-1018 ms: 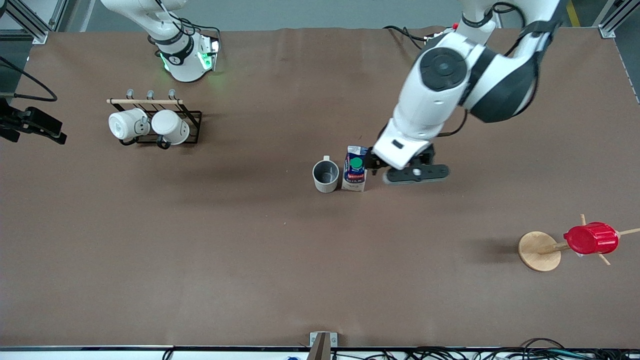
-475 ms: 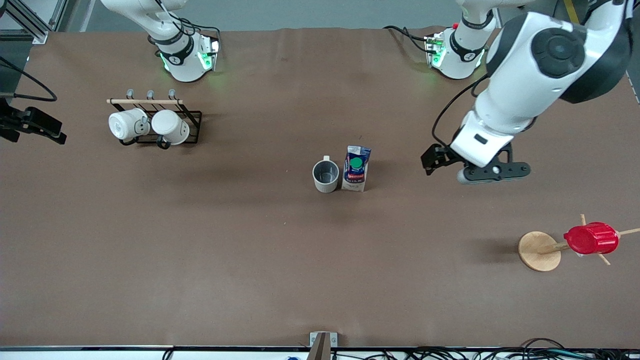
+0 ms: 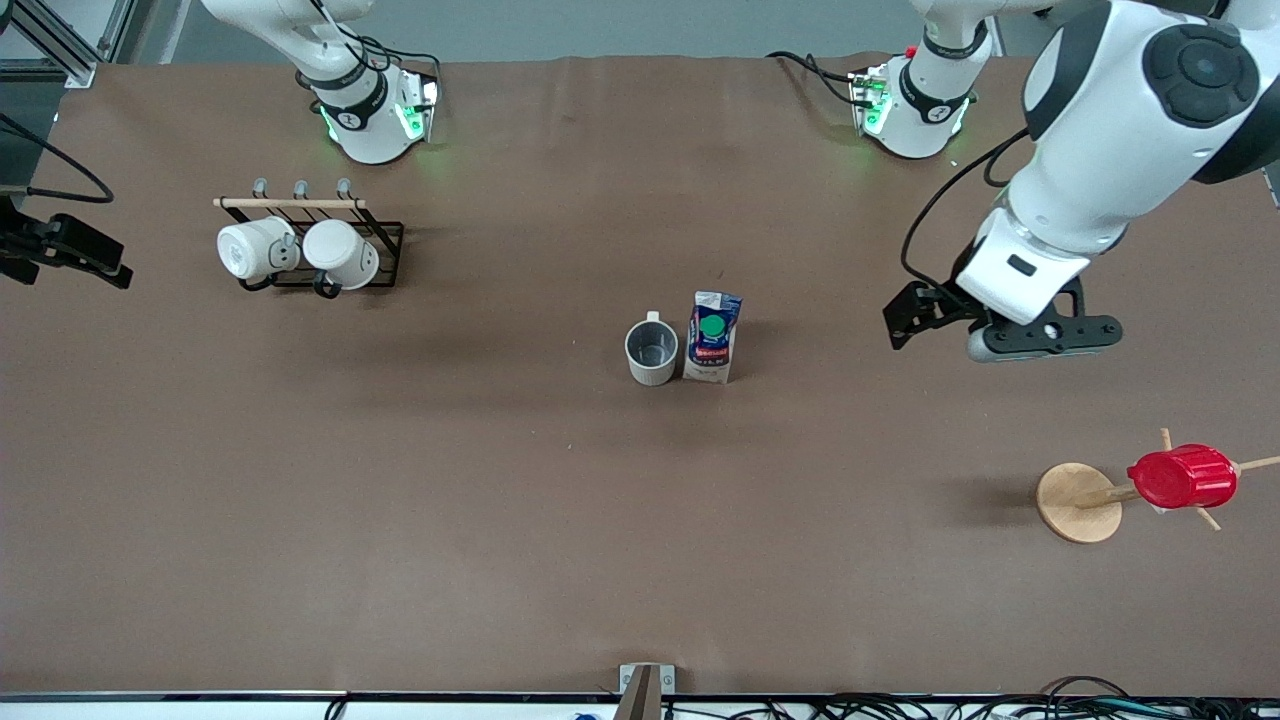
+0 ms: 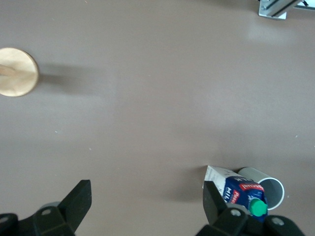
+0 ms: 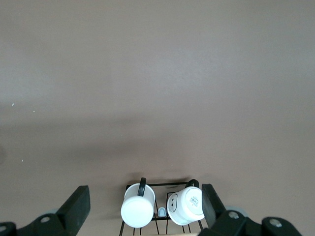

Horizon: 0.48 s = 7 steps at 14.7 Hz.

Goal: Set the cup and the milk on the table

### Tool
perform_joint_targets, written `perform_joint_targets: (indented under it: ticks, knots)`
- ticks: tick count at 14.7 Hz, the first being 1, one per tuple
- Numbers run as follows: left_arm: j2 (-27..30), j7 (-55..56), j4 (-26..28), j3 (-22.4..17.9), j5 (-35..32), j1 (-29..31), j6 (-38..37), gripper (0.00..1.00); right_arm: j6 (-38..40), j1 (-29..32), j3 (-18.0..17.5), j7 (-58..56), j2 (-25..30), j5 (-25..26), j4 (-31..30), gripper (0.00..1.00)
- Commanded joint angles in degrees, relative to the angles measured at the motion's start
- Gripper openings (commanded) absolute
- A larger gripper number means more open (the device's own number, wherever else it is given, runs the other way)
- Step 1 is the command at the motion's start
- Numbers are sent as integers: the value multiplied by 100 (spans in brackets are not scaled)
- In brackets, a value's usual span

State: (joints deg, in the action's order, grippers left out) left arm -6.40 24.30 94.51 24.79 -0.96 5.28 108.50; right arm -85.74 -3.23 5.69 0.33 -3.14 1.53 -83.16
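Observation:
The cup (image 3: 652, 351), off-white with a dark grey inside, stands upright on the brown table (image 3: 500, 520) near its middle. The milk (image 3: 712, 337), blue and white with a green cap, stands right beside it toward the left arm's end. Both also show in the left wrist view, the milk (image 4: 241, 189) and the cup (image 4: 269, 183). My left gripper (image 3: 1045, 337) hangs over bare table toward the left arm's end, well apart from the milk, open and empty (image 4: 146, 206). My right gripper (image 5: 145, 206) is open and empty, high over the mug rack; the front view shows it at its left edge.
A black wire rack (image 3: 385, 245) with two bright white mugs (image 3: 300, 252) stands near the right arm's base; the right wrist view shows it too (image 5: 162, 204). A red ribbed cup (image 3: 1182, 477) hangs on a wooden stand (image 3: 1077, 502) near the left arm's end.
My left gripper has drawn away from beside the milk toward the left arm's end of the table, empty. The cup and the milk have stayed in place.

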Motion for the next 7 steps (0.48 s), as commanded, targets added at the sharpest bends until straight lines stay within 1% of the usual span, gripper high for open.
perform_joint_targets:
  ticks: [1, 3, 4, 5, 7]
  knots:
    - [340, -416, 93, -237, 113, 43, -276, 100, 31, 130, -77, -86, 33, -38, -17, 100]
    - [533, -654, 102, -325, 166, 70, -390, 100, 31, 130, -77, -86, 33, -38, -17, 100]
    - [621, -716, 94, -483, 297, 18, -504, 100, 40, 130, -77, -86, 33, -38, -25, 100]
    - [718, -812, 102, -693, 376, -113, -566, 100, 40, 130, -77, -86, 33, -38, -17, 100]
    - [824, -1180, 102, -1307, 412, -526, -794, 100, 40, 130, -77, -95, 33, -38, -25, 100]
